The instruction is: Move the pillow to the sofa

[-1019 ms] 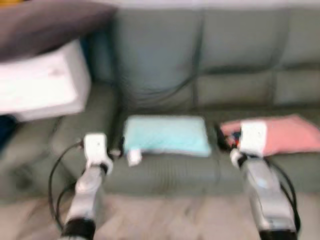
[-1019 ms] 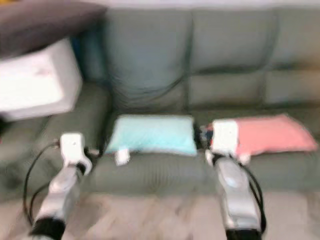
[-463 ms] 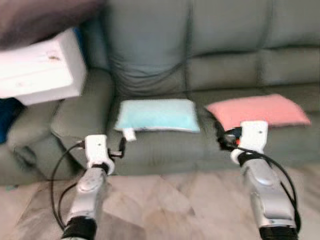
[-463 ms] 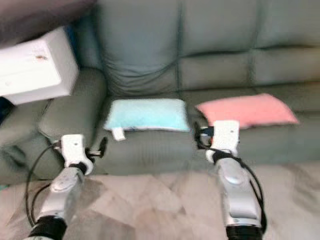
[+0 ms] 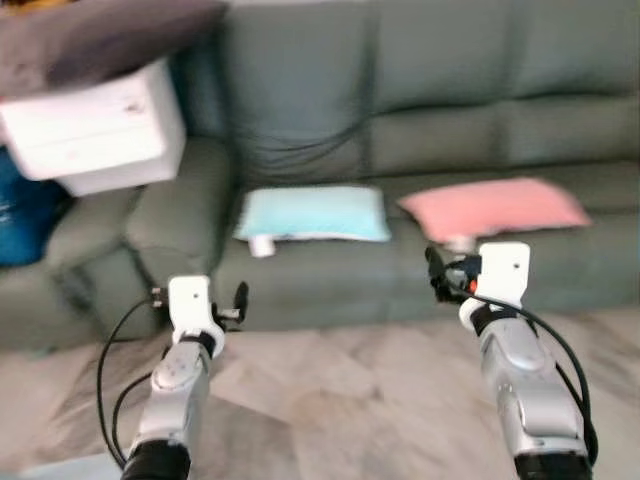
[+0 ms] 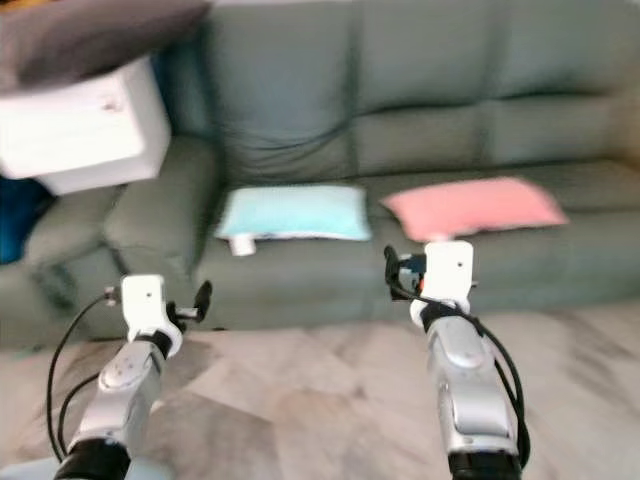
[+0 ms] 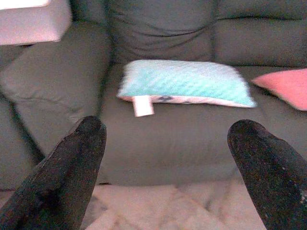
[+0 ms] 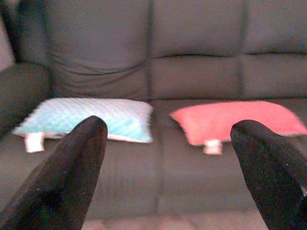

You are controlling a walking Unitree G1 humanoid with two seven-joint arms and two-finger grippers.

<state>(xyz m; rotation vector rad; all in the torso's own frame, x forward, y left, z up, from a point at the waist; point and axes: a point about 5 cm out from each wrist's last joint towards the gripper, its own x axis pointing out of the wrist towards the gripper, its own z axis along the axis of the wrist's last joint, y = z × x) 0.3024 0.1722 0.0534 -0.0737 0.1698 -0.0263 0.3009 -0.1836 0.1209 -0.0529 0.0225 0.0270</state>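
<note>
**Both pillows on the sofa, both hands empty**

The left hand (image 7: pixel 163 177) is held out in front of the robot with its two black fingers (image 7: pixel 62 177) spread wide and nothing between them. The right hand (image 8: pixel 168 177) is raised the same way, fingers (image 8: pixel 67 172) spread and empty. Both hover above the tiled floor (image 5: pixel 340 390), well short of the sofa (image 5: pixel 400 100).

Ahead of them, on the seat of the green sofa, lie two pillows. The blue pillow (image 5: pixel 312 213) rests flat on the cushion next to the armrest, straight ahead of the left hand. The pink pillow (image 5: pixel 493 206) lies flat on the middle seat, ahead of the right hand. Each has its long axis running sideways along the seat, across the line of reach. A white box (image 5: pixel 98 130) with a dark cushion (image 5: pixel 100 40) on top sits on the sofa's armrest.

Judging from this, the pillow already lies on the sofa, so the move looks done; any further reach would fall to whichever arm faces that pillow.
</note>
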